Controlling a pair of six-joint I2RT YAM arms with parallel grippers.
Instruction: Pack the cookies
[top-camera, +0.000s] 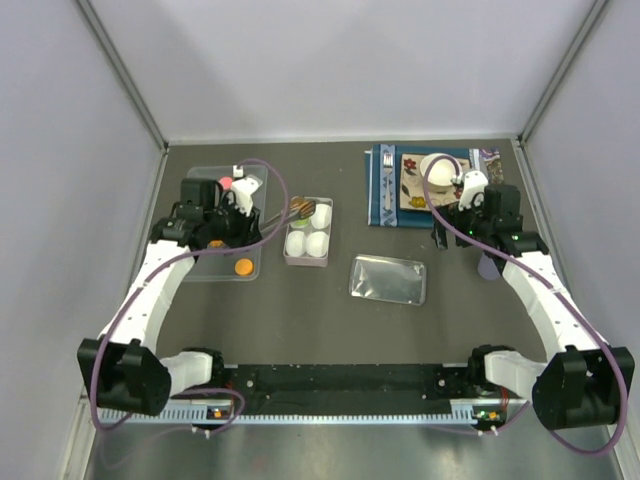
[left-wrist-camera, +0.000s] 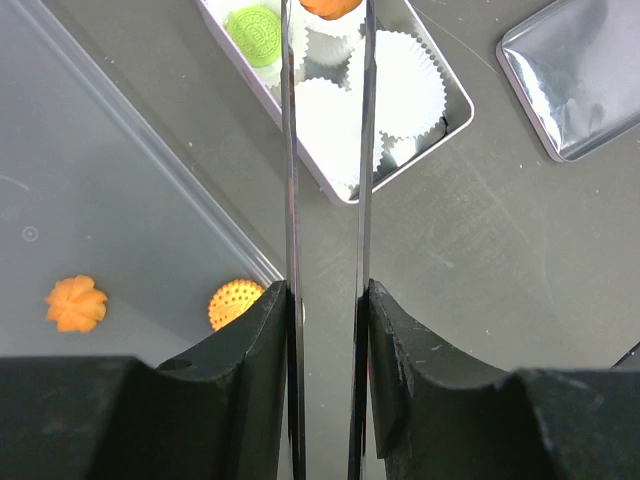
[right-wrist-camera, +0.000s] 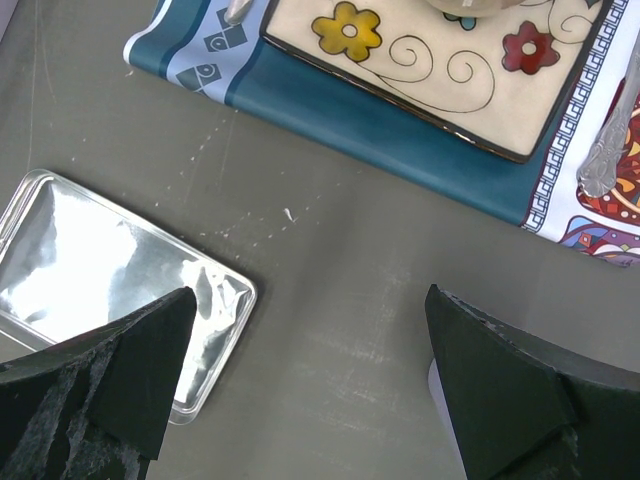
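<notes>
A: Which step is in hand?
B: Placing, by my reading. The left gripper (left-wrist-camera: 328, 292) is clamped on long tweezers (left-wrist-camera: 291, 150), and their tips pinch an orange cookie (left-wrist-camera: 330, 5) over the far end of the box (left-wrist-camera: 452, 120). The frame edge cuts it off, so I cannot tell if it rests in a cup.

A: Where are the other cookies?
B: A green cookie (left-wrist-camera: 254, 22) sits in a far cup. A flower-shaped orange cookie (left-wrist-camera: 76, 303) and a dotted orange cookie (left-wrist-camera: 235, 300) lie on the clear tray (left-wrist-camera: 120, 150). A pink-red cookie (top-camera: 225, 184) is at the tray's far end. The near paper cups (left-wrist-camera: 405, 85) are empty.

A: And the right gripper?
B: The right gripper (right-wrist-camera: 308, 295) has its jaws wide and holds nothing. It hovers over the table (right-wrist-camera: 330, 250) between the metal lid (right-wrist-camera: 90, 260) and the placemat (right-wrist-camera: 380, 115).

A: What does the next move call for?
B: My judgement: lower the cookie into the free far cup and ease the squeeze without dragging the paper liner. Then lift straight up and go to the tray for another.
</notes>
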